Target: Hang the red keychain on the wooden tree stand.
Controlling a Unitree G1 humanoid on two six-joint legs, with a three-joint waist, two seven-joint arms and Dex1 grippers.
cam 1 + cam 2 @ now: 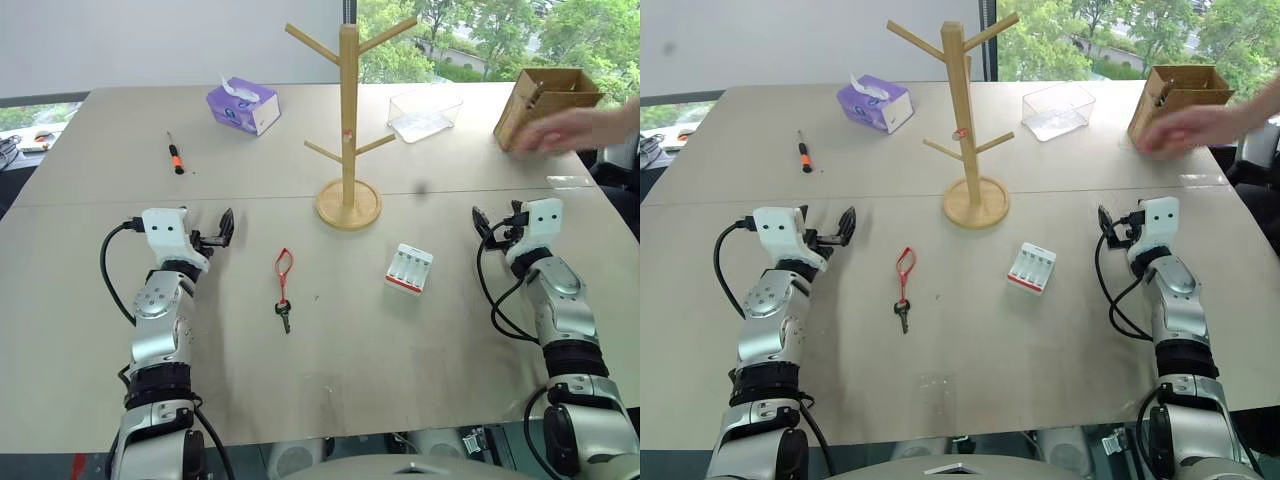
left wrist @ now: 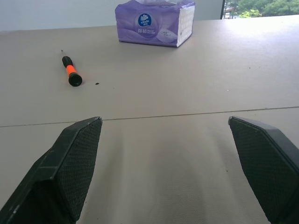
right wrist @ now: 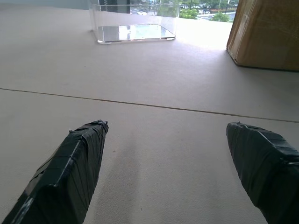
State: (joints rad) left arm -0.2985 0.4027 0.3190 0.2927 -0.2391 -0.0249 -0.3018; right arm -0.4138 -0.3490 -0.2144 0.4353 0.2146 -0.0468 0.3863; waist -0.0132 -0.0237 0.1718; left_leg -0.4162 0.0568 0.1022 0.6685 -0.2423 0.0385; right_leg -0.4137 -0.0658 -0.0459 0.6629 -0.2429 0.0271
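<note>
One small red teardrop-shaped loop keychain (image 1: 284, 288) with a dark metal key at its near end, lying flat on the pale beige surface (image 1: 340, 350), untouched, between the two arms and nearer the left one. Beyond it and slightly to the right, upright on a round disc base: tall light-wood tree stand (image 1: 347, 130) with angled peg branches and a small red mark mid-pole. Well apart from the keychain.

Left end effector (image 1: 222, 232) at the near left, forearm reaching forward, black fingers (image 2: 74, 163) spread wide and grasping nothing. Right end effector (image 1: 486, 226) at the near right, posed much the same, taped fingers (image 3: 79, 163) likewise released and empty. Both held just above the surface, roughly level, pointing toward the far edge.
</note>
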